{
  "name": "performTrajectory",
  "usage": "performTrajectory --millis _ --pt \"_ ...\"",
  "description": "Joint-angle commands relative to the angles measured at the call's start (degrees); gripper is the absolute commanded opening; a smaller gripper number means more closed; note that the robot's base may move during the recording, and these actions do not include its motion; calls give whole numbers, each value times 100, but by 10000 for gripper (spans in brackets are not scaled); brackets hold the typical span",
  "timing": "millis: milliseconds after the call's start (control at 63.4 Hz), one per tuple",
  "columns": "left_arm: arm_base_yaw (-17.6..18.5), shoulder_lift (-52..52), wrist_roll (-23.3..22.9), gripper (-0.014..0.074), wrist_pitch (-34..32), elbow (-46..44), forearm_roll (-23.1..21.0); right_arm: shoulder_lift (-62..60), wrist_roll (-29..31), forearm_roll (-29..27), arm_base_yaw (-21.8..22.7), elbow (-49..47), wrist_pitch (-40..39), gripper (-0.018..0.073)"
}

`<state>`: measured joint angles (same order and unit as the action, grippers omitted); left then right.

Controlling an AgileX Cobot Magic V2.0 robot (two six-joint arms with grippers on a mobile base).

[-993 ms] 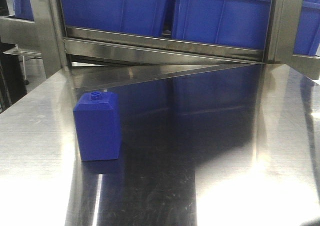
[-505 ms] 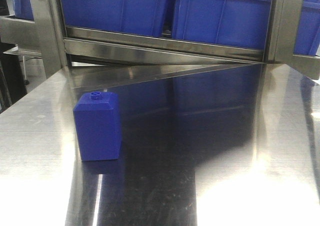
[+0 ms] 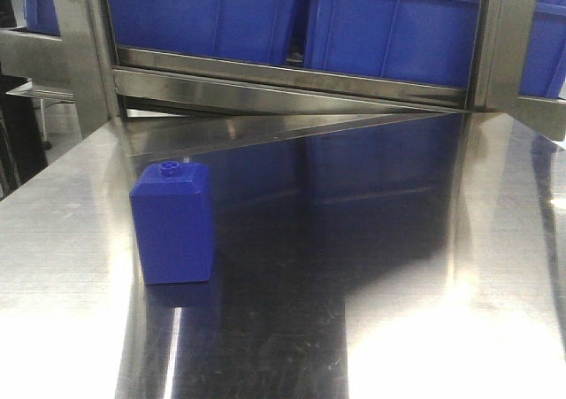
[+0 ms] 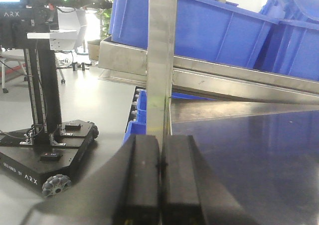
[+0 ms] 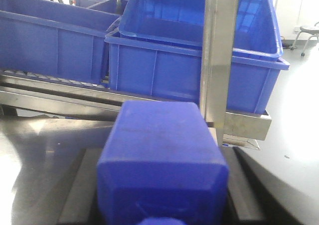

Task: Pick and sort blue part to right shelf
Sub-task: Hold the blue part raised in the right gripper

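judging from the right wrist view, the pick is done and the sort is left: the blue part (image 5: 159,130) sits in the right gripper (image 5: 162,177), off the table, lying with its neck end toward the camera and its flat base toward the shelf (image 5: 239,122). a dark finger (image 5: 75,195) shows on each side of it, pressed against its flanks, so the jaws stand just as wide as the part's body. ahead, behind an upright post (image 5: 219,50), a big open bin (image 5: 189,70) rests on the shelf's rail, with a second bin (image 5: 50,40) beside it on the left. the part is short of both and seems lower than their rims, so i judge that a lift and a reach forward over a rim must come before any release. how close it is to the rail i cannot tell. the left gripper (image 4: 160,170) holds nothing: its pads (image 4: 142,175) are pressed together, and it hangs by the table's left edge. neither gripper shows in the front view. there a blue block (image 3: 172,226) with only a tiny knob on top stands upright near the left edge of the table (image 3: 398,240), touched by nothing; it looks like another part of the same kind.
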<state>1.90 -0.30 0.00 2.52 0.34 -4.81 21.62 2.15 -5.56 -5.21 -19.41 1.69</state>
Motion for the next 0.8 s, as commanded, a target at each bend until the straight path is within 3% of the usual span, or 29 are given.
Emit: performTrajectory --millis 0,347,552,678,788 --pt "-13 -137 0 124 -475 140 -31 33 56 -19 35 -168 -504 359" --pt "-3 -124 -65 124 -681 72 85 33 56 -19 35 -168 -504 359" --pt "-3 216 -1115 124 -421 -727 193 33 56 -19 35 -168 -504 359" --pt "-3 655 -1116 124 166 -1370 244 33 56 -19 35 -168 -504 359" --pt "9 1202 -1116 125 303 -1705 268 33 56 -19 35 -168 -504 359"
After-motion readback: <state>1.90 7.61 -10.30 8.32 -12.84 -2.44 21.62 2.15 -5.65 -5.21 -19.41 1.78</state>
